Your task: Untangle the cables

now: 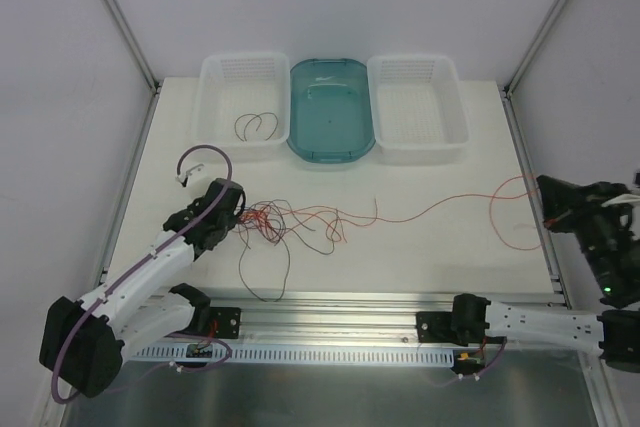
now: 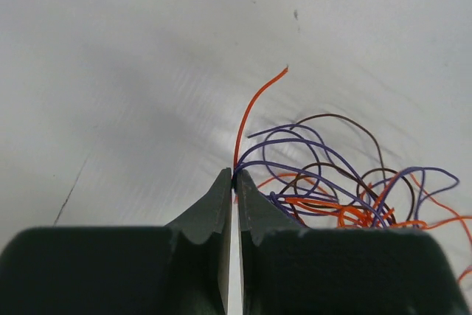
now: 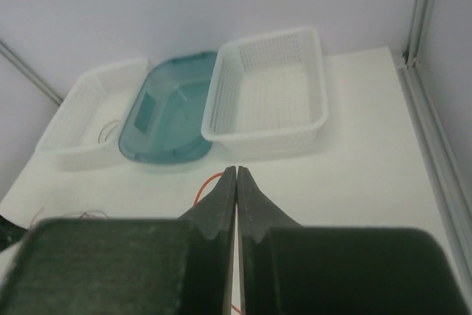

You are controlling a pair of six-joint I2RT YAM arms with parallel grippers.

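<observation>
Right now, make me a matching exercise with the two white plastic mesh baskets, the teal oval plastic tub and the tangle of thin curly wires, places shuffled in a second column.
1. left white basket
2. teal tub
3. right white basket
4. wire tangle

A. between the baskets
B. pinched by the left gripper
C. holds a dark brown wire
D. far right of the row

Pairs: 1-C, 2-A, 3-D, 4-B

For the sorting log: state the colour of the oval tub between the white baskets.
Translucent teal; the oval plastic tub shows best in the top external view.
</observation>
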